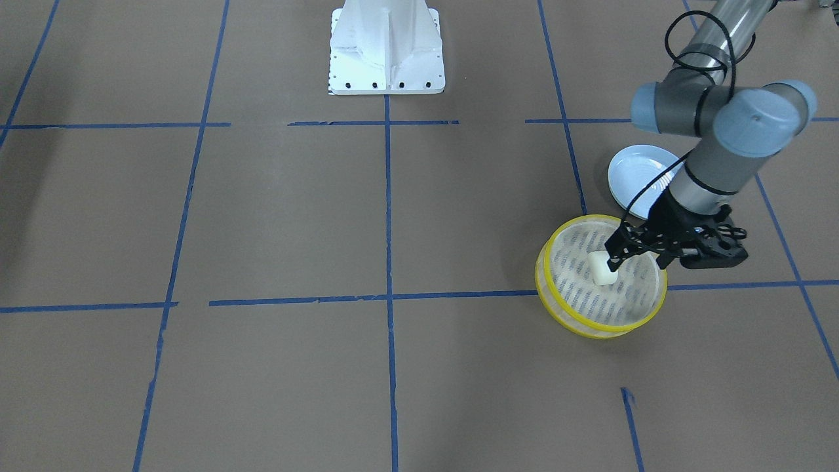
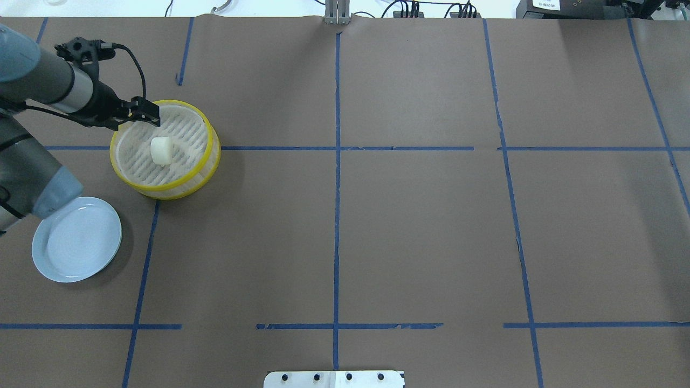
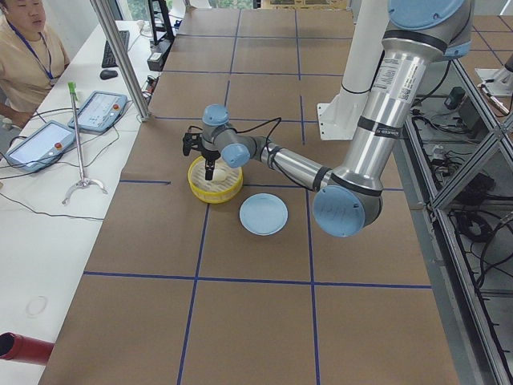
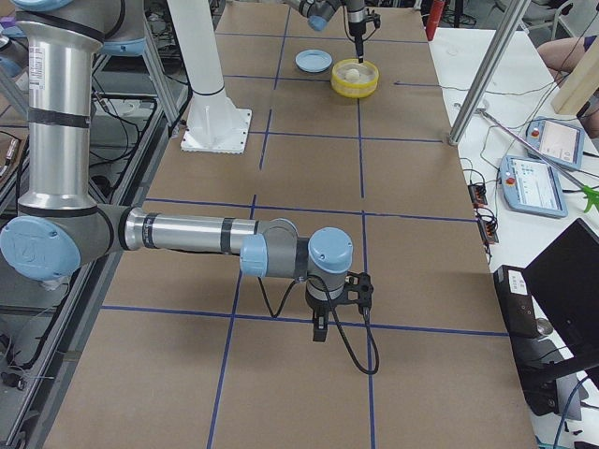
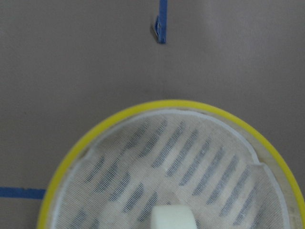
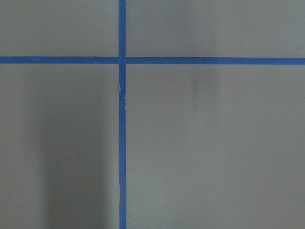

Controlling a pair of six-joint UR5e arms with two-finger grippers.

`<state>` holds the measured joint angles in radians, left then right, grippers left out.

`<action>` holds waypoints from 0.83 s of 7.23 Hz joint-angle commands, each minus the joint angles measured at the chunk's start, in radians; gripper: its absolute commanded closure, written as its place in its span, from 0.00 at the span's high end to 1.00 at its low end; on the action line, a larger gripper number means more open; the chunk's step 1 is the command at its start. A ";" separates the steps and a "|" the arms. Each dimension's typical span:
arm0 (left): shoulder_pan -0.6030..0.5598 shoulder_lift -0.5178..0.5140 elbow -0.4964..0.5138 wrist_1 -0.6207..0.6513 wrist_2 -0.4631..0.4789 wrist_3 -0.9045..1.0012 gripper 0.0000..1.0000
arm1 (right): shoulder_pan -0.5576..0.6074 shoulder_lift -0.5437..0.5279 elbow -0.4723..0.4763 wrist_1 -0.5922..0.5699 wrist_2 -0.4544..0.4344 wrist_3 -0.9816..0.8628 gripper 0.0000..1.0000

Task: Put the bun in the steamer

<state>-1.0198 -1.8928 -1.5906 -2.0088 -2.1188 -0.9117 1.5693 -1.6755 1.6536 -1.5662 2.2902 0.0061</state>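
The steamer (image 1: 585,324) is a round basket with yellow rims and stands on the brown table; it also shows in the overhead view (image 2: 161,193). The cream-white bun (image 1: 603,269) lies on its slotted base, near the middle (image 2: 160,150), and nothing holds it. My left gripper (image 1: 639,262) hangs open and empty just above the steamer, over its rim in the overhead view (image 2: 151,114). The left wrist view looks down on the steamer's rim (image 5: 167,104) and the bun (image 5: 172,217) at the bottom edge. My right gripper (image 4: 318,327) shows only in the exterior right view, low over bare table; it is open and empty.
A pale blue plate (image 2: 75,240) lies empty beside the steamer, toward the robot; it also shows in the front-facing view (image 1: 632,174). The white robot base (image 1: 387,49) stands at mid-table edge. Blue tape lines (image 6: 122,143) cross the brown table. An operator (image 3: 24,48) sits at a side desk.
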 commanded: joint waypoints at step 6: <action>-0.459 0.201 0.020 0.149 -0.260 0.704 0.90 | 0.000 0.000 0.000 0.000 0.000 0.000 1.00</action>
<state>-1.4458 -1.7007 -1.5793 -1.9156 -2.3710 -0.2873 1.5693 -1.6752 1.6536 -1.5662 2.2903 0.0062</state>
